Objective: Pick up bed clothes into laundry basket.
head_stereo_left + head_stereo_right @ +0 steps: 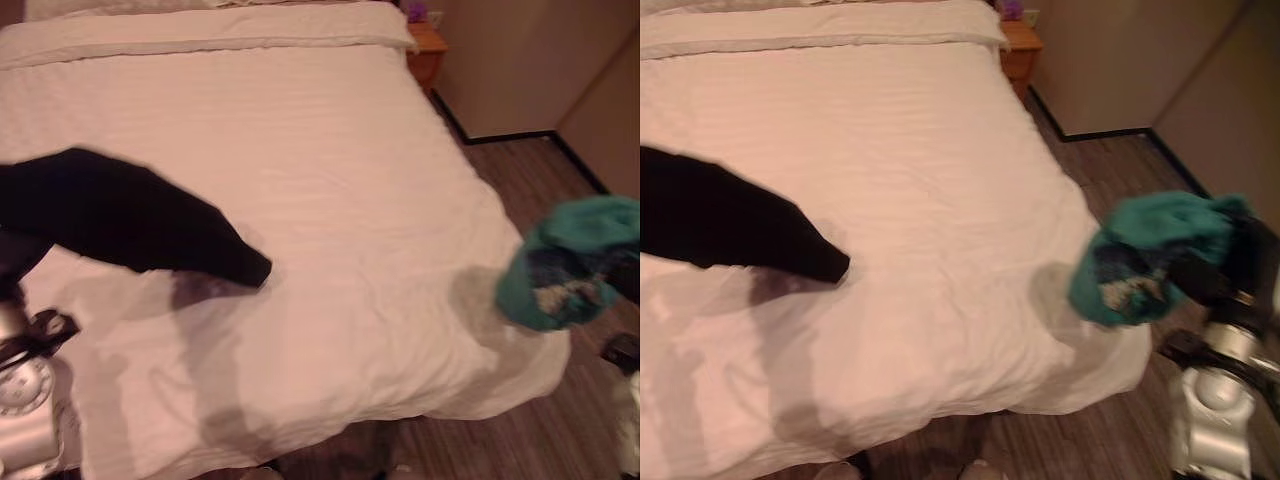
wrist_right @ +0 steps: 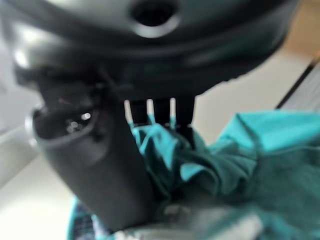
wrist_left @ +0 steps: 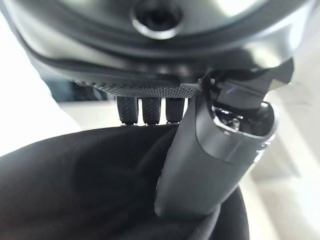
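So both hands are loaded right now. My right hand (image 2: pixel 100 165) has thumb and fingers curled tight into a bunched teal garment (image 1: pixel 1150 255), and it's hanging clear of the bed (image 1: pixel 300 200), just off the foot corner on the right side, over the wood floor (image 1: pixel 520 170). My left hand (image 3: pixel 200 150) is pinched on a black garment (image 1: pixel 120 215): thumb pressed into the cloth, fingers on the far side of the fold. That one is lifted near the bed's left edge, with its loose end trailing toward the middle of the sheet and throwing a shadow under it.

I'd say the picking-up part is done for these two pieces, and I'm in the carry step. I can't spot the laundry basket from here, so the next move probably calls for turning away from the bed to find it, then bringing each hand over it before letting go. The bed looks bare otherwise, with a small nightstand (image 1: pixel 425 50) up at the head corner.
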Tool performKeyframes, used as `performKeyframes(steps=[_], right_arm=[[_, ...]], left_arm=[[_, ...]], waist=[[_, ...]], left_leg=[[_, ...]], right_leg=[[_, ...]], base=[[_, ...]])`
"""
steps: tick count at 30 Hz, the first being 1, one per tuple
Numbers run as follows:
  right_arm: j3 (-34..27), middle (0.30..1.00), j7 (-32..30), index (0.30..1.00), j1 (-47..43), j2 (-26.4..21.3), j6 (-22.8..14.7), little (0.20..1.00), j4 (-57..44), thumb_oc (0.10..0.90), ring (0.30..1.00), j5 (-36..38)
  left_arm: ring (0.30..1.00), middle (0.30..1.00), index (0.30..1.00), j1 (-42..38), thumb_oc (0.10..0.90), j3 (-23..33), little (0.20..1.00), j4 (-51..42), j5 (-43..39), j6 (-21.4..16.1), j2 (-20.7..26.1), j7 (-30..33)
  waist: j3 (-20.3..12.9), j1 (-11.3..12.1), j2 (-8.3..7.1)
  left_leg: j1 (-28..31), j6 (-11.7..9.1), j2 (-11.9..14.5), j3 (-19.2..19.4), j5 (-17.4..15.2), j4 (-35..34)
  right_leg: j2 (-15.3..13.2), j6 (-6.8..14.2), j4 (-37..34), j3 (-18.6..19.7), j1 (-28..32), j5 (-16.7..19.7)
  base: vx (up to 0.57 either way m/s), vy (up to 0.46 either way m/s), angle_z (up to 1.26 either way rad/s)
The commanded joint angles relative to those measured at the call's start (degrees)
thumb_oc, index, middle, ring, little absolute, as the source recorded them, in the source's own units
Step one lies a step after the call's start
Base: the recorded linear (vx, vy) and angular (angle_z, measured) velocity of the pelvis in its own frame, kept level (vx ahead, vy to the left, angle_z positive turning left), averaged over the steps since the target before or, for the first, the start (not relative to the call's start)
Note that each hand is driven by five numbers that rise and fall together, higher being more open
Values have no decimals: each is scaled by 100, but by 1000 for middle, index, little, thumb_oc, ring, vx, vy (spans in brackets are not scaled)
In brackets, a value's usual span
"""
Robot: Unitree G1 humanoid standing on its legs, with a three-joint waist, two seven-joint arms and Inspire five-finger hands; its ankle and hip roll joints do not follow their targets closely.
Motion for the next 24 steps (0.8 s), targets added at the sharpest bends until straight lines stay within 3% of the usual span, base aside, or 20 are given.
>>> performKeyframes(steps=[1,2,3,6,7,9,13,15,17,18,20,23,24], right_arm=[[-165,300,55,300,-1378,-644,-615,300,-828,400,300,178],[-50,300,119,300,-1521,-696,-661,300,-835,400,300,281],[124,300,175,300,-1629,-848,-681,300,-817,400,300,368],[293,300,250,300,-1684,-1102,-583,300,-912,400,300,233],[372,300,236,300,-1742,-1145,-579,300,-907,400,300,206],[444,300,185,300,-1978,-1163,-588,300,-830,400,300,326],[265,300,166,300,-1876,-1257,-534,300,-757,400,300,160],[268,300,199,300,-1865,-1262,-535,300,-722,400,300,199],[-82,300,319,300,-1470,-1196,-455,300,-709,400,300,258],[-96,300,324,300,-1450,-1191,-450,300,-721,400,300,260],[-965,300,376,300,-619,-1194,-444,300,-798,400,300,169],[-1583,300,306,300,-57,-1172,-481,300,-763,400,300,62],[-1597,300,310,300,-42,-1166,-483,300,-770,400,300,64]], left_arm=[[300,300,300,93,400,396,300,-1054,-155,-595,251,86],[300,300,300,153,400,394,300,-1093,-185,-592,117,73],[300,300,300,165,400,268,300,-1192,-263,-571,-3,28],[300,300,300,182,400,187,300,-1213,-298,-540,-57,-88],[300,300,300,156,400,126,300,-1155,-306,-547,-44,-73],[300,300,300,191,400,134,300,-1149,-355,-599,-124,-108],[300,300,300,498,400,537,300,-1405,-199,-599,-88,-270],[300,300,300,513,400,554,300,-1434,-205,-603,-81,-313],[300,300,300,436,400,588,300,-1508,-209,-586,-84,-416],[300,300,300,435,400,579,300,-1507,-208,-584,-80,-418],[300,300,300,255,400,565,300,-1497,-161,-585,-102,-484],[300,300,300,77,400,656,300,-1521,-68,-660,-42,-456],[300,300,300,71,400,645,300,-1516,-66,-661,-36,-455]], waist=[[-734,613,70],[-706,657,115],[-596,682,262],[-425,630,503],[-348,685,553],[-199,815,632],[-271,769,572],[-303,722,597],[-464,373,684],[-485,384,683],[-650,-117,791],[-669,-536,876],[-684,-527,887]], left_leg=[[-548,-285,-111,-76,1280,-1613],[-636,-464,101,-77,1535,-1611],[-836,-680,471,44,2041,-1563],[-850,-846,644,-145,2242,-1540],[-870,-939,563,-513,2267,-1459],[-900,-1077,262,-1889,2017,-879],[-536,-961,-217,-3052,1192,192],[-417,-902,-298,-3176,1021,332],[137,-708,-383,-3198,562,518],[170,-715,-367,-3201,496,509],[665,-629,-439,-3095,171,452],[1044,-622,-586,-3255,33,502],[1053,-621,-570,-3256,11,492]], right_leg=[[51,525,-726,-83,1316,-218],[334,328,-1060,-45,1433,-444],[796,131,-1505,-140,1537,-489],[1039,20,-1817,-188,1730,-391],[998,6,-1850,-113,1742,-347],[902,-57,-1966,-8,1661,-191],[734,-77,-1986,239,1370,92],[730,-72,-1995,311,1294,169],[731,-76,-1976,477,1027,361],[748,-68,-1996,490,1061,313],[750,-61,-1990,608,755,523],[715,2,-1938,784,296,854],[732,9,-1950,784,305,838]], base=[[-319,-467,-67],[-455,-628,-87],[-509,-620,-51],[-274,-261,5],[-360,-176,8],[-328,-133,-9],[-217,-95,-67],[-120,-21,-59],[-140,17,-57],[-117,49,-49],[-197,100,-32],[-248,117,-28],[-245,117,-11]])
